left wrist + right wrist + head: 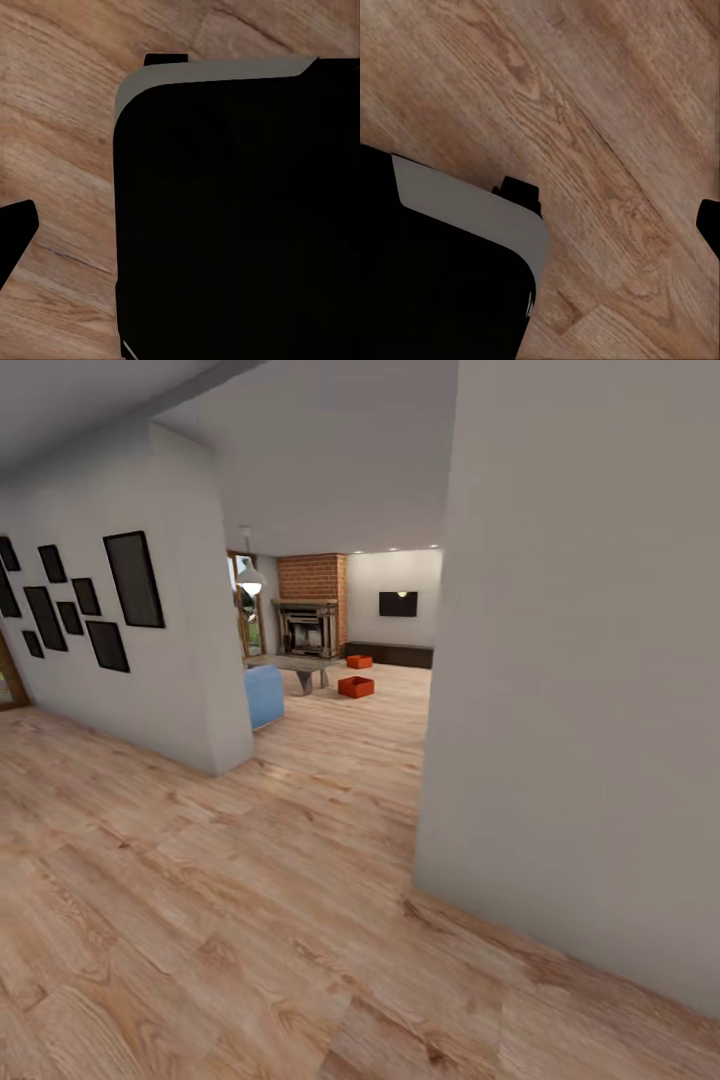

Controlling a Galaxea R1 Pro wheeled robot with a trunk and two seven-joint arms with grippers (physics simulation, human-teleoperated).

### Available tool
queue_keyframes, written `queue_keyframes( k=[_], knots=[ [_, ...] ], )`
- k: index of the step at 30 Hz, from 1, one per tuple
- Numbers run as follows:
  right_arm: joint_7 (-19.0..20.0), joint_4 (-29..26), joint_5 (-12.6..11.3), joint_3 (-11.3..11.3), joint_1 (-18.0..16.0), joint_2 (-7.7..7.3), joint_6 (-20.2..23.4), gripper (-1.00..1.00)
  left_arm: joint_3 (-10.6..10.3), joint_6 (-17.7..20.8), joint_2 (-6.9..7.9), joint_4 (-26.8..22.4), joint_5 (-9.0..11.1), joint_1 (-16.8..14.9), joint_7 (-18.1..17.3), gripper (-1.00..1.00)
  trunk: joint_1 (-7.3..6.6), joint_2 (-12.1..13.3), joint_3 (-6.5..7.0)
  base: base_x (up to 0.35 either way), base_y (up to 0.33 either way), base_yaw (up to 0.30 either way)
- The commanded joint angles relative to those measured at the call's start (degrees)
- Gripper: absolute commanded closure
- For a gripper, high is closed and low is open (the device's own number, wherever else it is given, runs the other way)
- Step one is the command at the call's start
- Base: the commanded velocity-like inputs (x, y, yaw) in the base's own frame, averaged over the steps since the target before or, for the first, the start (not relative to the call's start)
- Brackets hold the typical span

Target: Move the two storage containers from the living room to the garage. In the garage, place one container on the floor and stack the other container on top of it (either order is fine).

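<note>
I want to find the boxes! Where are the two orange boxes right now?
In the head view, both storage containers sit far ahead on the living room floor: one beside the coffee table, the other behind it, near the brick fireplace.

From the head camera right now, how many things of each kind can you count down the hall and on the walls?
Orange-red storage containers on the wood floor: 2 (nearer one, farther one)
Dark picture frames on the left wall: 9, counting the partly cut-off ones (largest)
Brick fireplace: 1
Blue sofa: 1
Wall-mounted dark screen: 1
Hanging lamp: 1
Total: 15
</note>
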Motion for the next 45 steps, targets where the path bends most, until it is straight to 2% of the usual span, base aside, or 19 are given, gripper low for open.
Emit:
queue_keyframes(
  k=[1, 34, 45],
  knots=[
    [-0.02, 0.18, -0.59, 0.5, -0.06, 0.03, -0.36, -1.0, 0.0, 0.02, -0.01, -0.08, 0.04, 0.01, 0.12, -1.0, 0.03, -0.02, -0.05, 0.322, 0.0, 0.269],
    [-0.02, 0.18, -0.59, 0.5, -0.05, 0.03, -0.37, -1.0, 0.01, 0.02, -0.01, -0.08, 0.05, 0.01, 0.12, -1.0, 0.03, -0.02, -0.05, 0.323, 0.0, 0.269],
    [-0.02, 0.18, -0.59, 0.5, -0.05, 0.03, -0.36, -1.0, 0.04, 0.02, -0.01, -0.08, 0.06, 0.01, 0.12, -1.0, 0.03, -0.02, -0.05, 0.322, 0.0, 0.05]
  ],
)
